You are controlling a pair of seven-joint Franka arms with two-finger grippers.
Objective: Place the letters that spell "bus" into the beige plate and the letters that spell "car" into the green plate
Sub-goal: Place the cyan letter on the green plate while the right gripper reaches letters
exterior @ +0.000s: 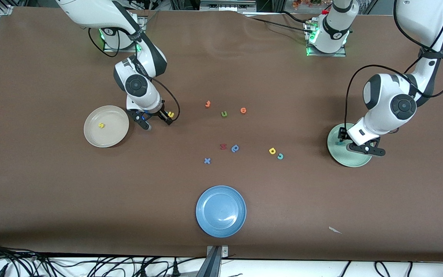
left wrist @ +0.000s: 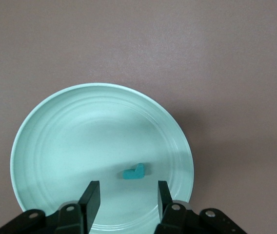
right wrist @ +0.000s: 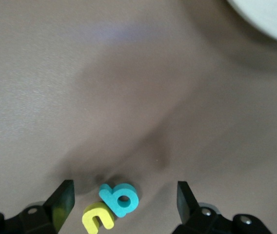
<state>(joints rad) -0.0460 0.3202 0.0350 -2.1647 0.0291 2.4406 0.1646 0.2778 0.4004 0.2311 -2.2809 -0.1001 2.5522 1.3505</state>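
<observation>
The beige plate point(exterior: 110, 134) point(right wrist: 270, 14) lies toward the right arm's end and holds a yellow s point(exterior: 100, 125). Beside it, my right gripper point(exterior: 156, 121) point(right wrist: 124, 187) stands open low over the table. A teal b point(right wrist: 120, 197) and a yellow u point(exterior: 171, 114) point(right wrist: 97, 218) lie touching between its fingers. At the left arm's end, my left gripper point(exterior: 360, 146) point(left wrist: 126, 187) hangs open over the green plate point(exterior: 354, 159) point(left wrist: 55, 146). A teal r point(exterior: 338, 143) point(left wrist: 134, 171) lies loose in that plate, just off the fingertips. The yellow a point(exterior: 272, 151) and teal c point(exterior: 280, 156) lie together mid-table.
Loose mid-table letters: two orange ones point(exterior: 207, 104) point(exterior: 243, 110), an olive u point(exterior: 224, 114), a red one point(exterior: 223, 146), a darker blue one point(exterior: 235, 148) and a blue x point(exterior: 207, 161). A blue plate point(exterior: 220, 211) sits nearest the front camera.
</observation>
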